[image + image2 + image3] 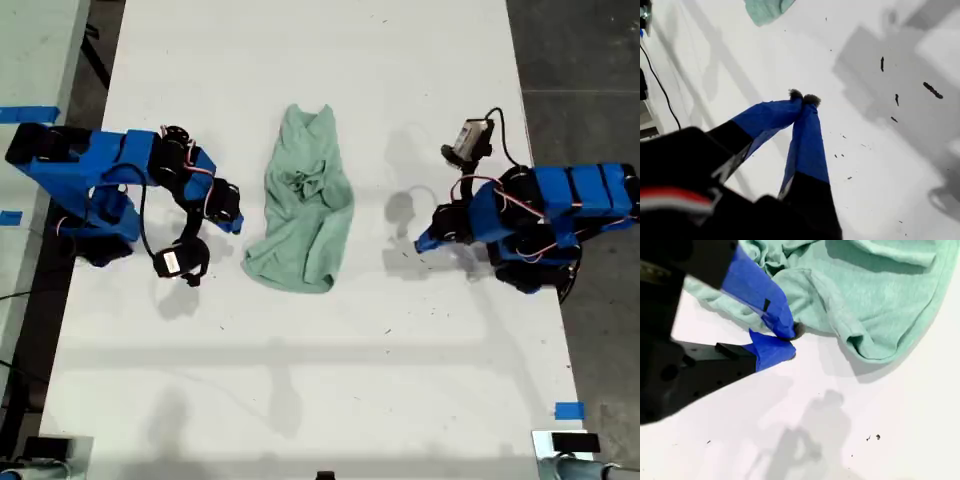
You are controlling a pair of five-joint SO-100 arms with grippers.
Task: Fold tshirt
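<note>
Both grippers empty, jaws together; tshirt (303,205) lies crumpled, soft and limp. You should pinch a hem corner, not the bunched middle.

Lit brightly from overhead, with soft grey shadows across the white table (320,380) and blurred near parts in both wrist views.

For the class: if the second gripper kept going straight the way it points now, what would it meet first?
Most likely the tshirt: my second gripper points at its crumpled edge, tips shut, with almost no table between, though depth is unclear.
</note>
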